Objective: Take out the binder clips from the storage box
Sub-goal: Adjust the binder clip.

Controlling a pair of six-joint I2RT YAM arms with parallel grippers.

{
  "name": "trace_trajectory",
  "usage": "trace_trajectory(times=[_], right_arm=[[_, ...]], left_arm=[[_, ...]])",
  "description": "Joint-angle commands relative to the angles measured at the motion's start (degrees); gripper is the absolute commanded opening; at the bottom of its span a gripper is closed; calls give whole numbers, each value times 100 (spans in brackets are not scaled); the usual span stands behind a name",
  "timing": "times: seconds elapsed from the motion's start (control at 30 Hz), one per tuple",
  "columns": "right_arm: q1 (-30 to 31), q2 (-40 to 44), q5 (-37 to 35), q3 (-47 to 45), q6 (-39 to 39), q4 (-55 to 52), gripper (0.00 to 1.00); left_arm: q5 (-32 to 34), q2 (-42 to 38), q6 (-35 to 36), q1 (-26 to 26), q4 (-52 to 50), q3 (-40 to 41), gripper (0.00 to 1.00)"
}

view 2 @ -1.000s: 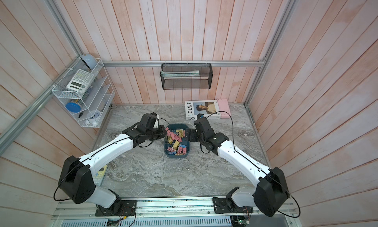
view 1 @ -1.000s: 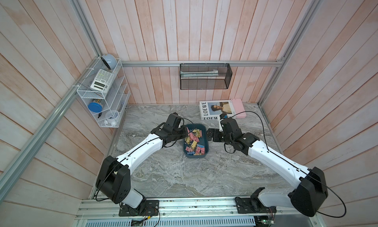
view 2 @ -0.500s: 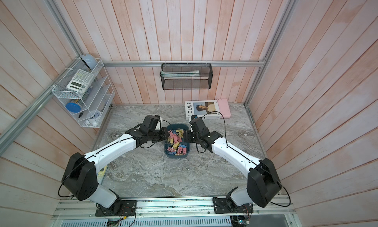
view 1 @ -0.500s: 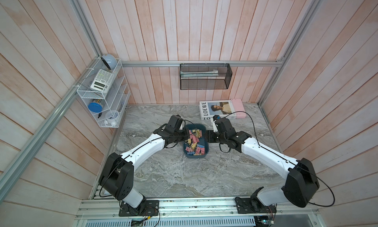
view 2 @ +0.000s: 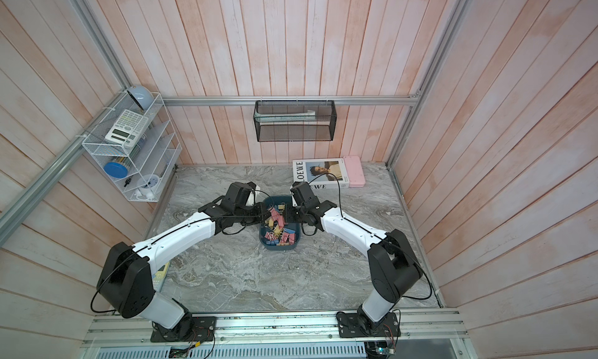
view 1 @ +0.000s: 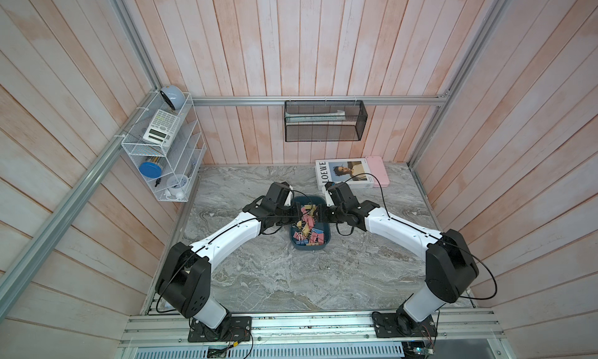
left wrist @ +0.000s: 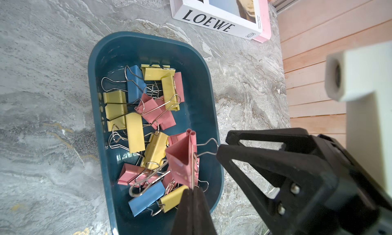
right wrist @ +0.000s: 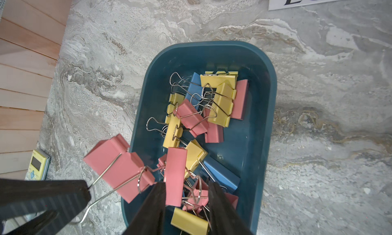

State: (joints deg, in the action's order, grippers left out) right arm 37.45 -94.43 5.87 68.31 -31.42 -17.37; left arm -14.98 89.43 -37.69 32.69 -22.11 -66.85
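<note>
The storage box (view 1: pixel 310 248) (view 2: pixel 280 248) is a dark teal tray in the middle of the marble table, with several pink, yellow and blue binder clips (left wrist: pixel 135 117) (right wrist: pixel 220 104) heaped inside. My left gripper (view 1: pixel 299 211) (left wrist: pixel 192 190) is shut on the wire handle of a pink binder clip (left wrist: pixel 182 159) (right wrist: pixel 118 166), which hangs above the box. My right gripper (view 1: pixel 318 213) (right wrist: pixel 186 184) hovers over the right side of the box. Its fingers (right wrist: pixel 157 195) are part open, with nothing between them.
A LOEWE book (view 1: pixel 346 174) and a pink case (view 1: pixel 377 171) lie behind the box. A black mesh basket (view 1: pixel 325 121) hangs on the back wall and a white wire rack (view 1: pixel 165 150) on the left wall. A small yellow-green device (right wrist: pixel 37 167) lies at the table's left edge.
My right arm has swung left over the box's right side, and its jaws have closed from wide open to part open. The left gripper holds its pink clip in nearly the same place.
</note>
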Motion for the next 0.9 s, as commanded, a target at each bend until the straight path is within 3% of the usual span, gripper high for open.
trace_trajectory(times=[0.0, 0.17, 0.3, 0.37, 0.43, 0.87], right_arm=[[-4, -105, -27, 115, 48, -80, 39], [-28, -239, 35, 139, 22, -112, 37], [-33, -311, 151, 215, -13, -59, 18], [-28, -349, 176, 250, -22, -54, 13], [-32, -358, 229, 300, -13, -83, 0], [-18, 270, 114, 255, 92, -120, 0]], left_arm=[[-40, -190, 98, 27, 13, -170, 0], [-53, -225, 87, 31, 13, -186, 0], [-58, -236, 88, 36, 22, -188, 0], [-66, -232, 87, 35, 40, -171, 0], [-66, -199, 84, 40, 49, -184, 0], [-42, 77, 172, 39, 42, -162, 0]])
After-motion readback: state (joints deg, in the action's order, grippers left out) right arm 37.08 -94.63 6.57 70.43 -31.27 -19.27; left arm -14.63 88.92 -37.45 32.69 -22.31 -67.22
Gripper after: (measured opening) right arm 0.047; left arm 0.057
